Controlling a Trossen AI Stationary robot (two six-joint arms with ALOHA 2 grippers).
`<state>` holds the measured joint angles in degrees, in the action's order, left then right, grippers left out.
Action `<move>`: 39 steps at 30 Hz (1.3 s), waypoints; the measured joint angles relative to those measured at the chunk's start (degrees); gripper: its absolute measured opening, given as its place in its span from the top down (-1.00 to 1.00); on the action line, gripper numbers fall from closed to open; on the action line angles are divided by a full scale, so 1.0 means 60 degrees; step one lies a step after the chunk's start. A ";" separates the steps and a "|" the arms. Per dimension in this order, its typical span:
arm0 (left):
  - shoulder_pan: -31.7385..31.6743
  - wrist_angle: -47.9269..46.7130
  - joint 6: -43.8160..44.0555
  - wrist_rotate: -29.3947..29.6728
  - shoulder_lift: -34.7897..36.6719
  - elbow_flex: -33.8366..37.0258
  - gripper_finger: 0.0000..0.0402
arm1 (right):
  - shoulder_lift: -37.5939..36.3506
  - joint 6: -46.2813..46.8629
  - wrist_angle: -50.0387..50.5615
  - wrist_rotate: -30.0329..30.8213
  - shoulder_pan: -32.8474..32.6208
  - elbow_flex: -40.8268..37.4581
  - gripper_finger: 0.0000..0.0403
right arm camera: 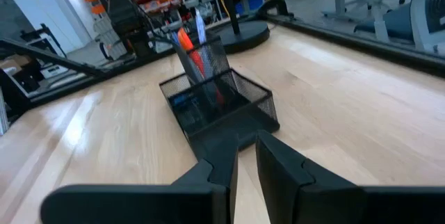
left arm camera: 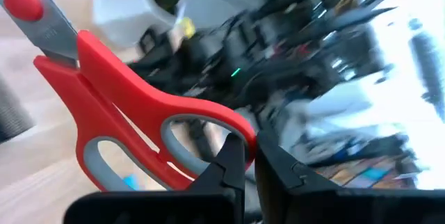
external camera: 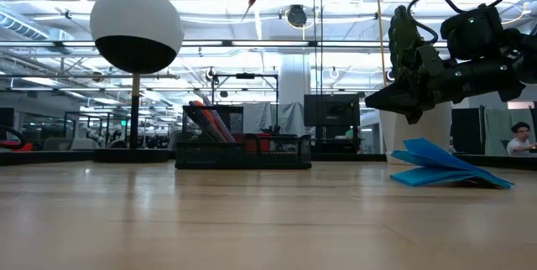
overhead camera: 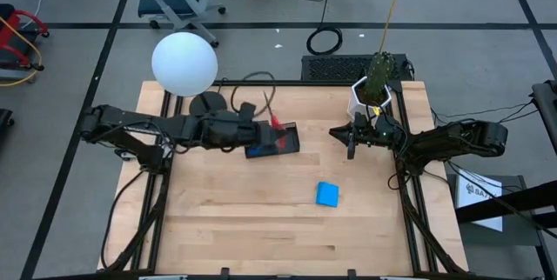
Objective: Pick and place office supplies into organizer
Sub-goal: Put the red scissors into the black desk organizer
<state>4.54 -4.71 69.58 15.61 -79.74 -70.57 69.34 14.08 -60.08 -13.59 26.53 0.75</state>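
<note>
Pale wood table (overhead camera: 261,219). Nearest lies the blue square notepad (overhead camera: 327,194), alone. Farther back, the black mesh organizer (overhead camera: 272,140) holds pens; above it the left gripper (left arm camera: 249,156) is clamped on the red-handled scissors (left arm camera: 132,109), lifted clear. The right gripper (overhead camera: 352,136), jaws nearly closed and empty, hovers beside the white plant pot (overhead camera: 365,99).

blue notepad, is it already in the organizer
No, the blue notepad lies on the bare table, well apart from the black organizer.
</note>
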 joint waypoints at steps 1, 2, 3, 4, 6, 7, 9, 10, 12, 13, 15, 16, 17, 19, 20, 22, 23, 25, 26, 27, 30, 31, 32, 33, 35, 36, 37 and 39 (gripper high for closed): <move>-0.0063 0.0338 0.0017 0.0089 0.0010 0.0000 0.94 | 0.0000 0.0000 0.0018 0.0001 -0.0001 0.0002 0.76; -0.0117 0.0748 0.0030 0.0180 0.0010 0.0000 0.94 | 0.0002 0.0000 0.0062 0.0001 -0.0001 0.0002 0.76; -0.0171 0.1056 0.0034 0.0281 0.0010 0.0000 0.94 | 0.0004 0.0001 0.0050 0.0001 0.0002 0.0000 0.76; -0.0227 0.1349 0.0061 0.0411 0.0010 0.0000 0.94 | -0.0002 -0.0001 0.0032 -0.0001 -0.0001 0.0001 0.76; -0.0306 0.1833 0.0218 0.0663 0.0010 0.0000 0.94 | 0.0000 0.0001 0.0059 -0.0002 -0.0001 0.0001 0.76; -0.0341 0.1966 0.0279 0.0784 0.0010 0.0000 0.94 | 0.0000 0.0001 0.0049 0.0001 0.0000 0.0000 0.76; -0.0343 0.2090 0.0490 0.1008 0.0010 0.0000 0.94 | 0.0000 -0.0002 0.0055 -0.0003 -0.0001 0.0000 0.76; -0.0339 0.2092 0.0588 0.1149 0.0008 0.0000 0.94 | 0.0000 0.0000 0.0053 0.0001 0.0002 0.0000 0.76; -0.0312 0.2273 0.0753 0.1474 -0.0059 -0.0002 0.94 | 0.0000 0.0001 0.0052 -0.0001 0.0000 0.0000 0.76; -0.0289 0.2499 0.0776 0.1624 -0.0115 -0.0001 0.94 | 0.0000 0.0001 0.0052 -0.0003 -0.0001 0.0000 0.76; -0.0235 0.2905 0.0857 0.1800 -0.0198 0.0000 0.94 | 0.0000 0.0001 0.0052 0.0001 -0.0001 0.0000 0.76; -0.0230 0.3253 0.0882 0.1885 -0.0288 0.0000 0.94 | 0.0000 0.0001 0.0052 0.0001 -0.0001 0.0000 0.76; -0.0217 0.3681 0.0941 0.1954 -0.0391 0.0000 0.94 | 0.0000 0.0001 0.0052 0.0001 0.0002 0.0000 0.76; -0.0181 0.4572 0.1033 0.2158 -0.0610 0.0069 0.94 | 0.0000 0.0000 0.0052 -0.0002 0.0001 0.0001 0.76; -0.0177 0.5261 0.1031 0.2243 -0.0731 0.0218 0.94 | 0.0000 0.0001 0.0052 -0.0002 0.0001 0.0000 0.76; -0.0189 0.6737 0.1201 0.2348 -0.0962 0.0626 0.94 | 0.0000 -0.0002 0.0052 0.0001 -0.0001 0.0004 0.76; -0.0201 0.7436 0.1269 0.2451 -0.1049 0.0861 0.94 | 0.0000 0.0001 0.0052 -0.0001 0.0000 0.0002 0.76; -0.0208 0.8464 0.1293 0.2784 -0.1139 0.1367 0.94 | 0.0000 0.0001 0.0052 0.0001 0.0000 0.0000 0.76; -0.0208 0.8892 0.1298 0.2963 -0.1167 0.1591 0.94 | 0.0000 0.0001 0.0052 -0.0003 0.0002 0.0000 0.76; -0.0208 0.9301 0.1289 0.3134 -0.1174 0.1808 0.94 | 0.0000 -0.0001 0.0052 -0.0001 0.0000 0.0003 0.76; -0.0181 1.0611 0.1240 0.3553 -0.1174 0.2392 0.94 | 0.0000 0.0000 0.0052 -0.0002 0.0000 0.0002 0.76; -0.0141 1.1006 0.1254 0.3708 -0.1174 0.2542 0.94 | 0.0000 -0.0002 0.0052 0.0000 0.0001 0.0000 0.76; -0.0081 1.1383 0.1297 0.3871 -0.1174 0.2687 0.94 | 0.0000 0.0001 0.0052 -0.0002 -0.0001 0.0003 0.76; -0.0011 1.1708 0.1389 0.4043 -0.1174 0.2812 0.94 | 0.0000 0.0001 0.0052 -0.0003 -0.0001 0.0003 0.76; 0.0145 1.2193 0.1560 0.4381 -0.1174 0.3050 0.94 | 0.0000 0.0001 0.0052 -0.0003 -0.0001 0.0000 0.76; 0.0229 1.2397 0.1605 0.4634 -0.1174 0.3183 0.94 | 0.0000 -0.0001 0.0052 0.0001 0.0000 0.0002 0.76; 0.0321 1.2637 0.1609 0.4890 -0.1174 0.3334 0.94 | 0.0000 0.0000 0.0052 -0.0003 -0.0001 0.0000 0.76; 0.0454 1.3146 0.1679 0.5249 -0.1174 0.3604 0.93 | 0.0000 -0.0002 0.0052 -0.0003 -0.0001 0.0002 0.76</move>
<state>7.26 74.17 79.65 47.10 -86.78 -48.94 69.34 14.07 -59.77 -13.61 26.53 0.77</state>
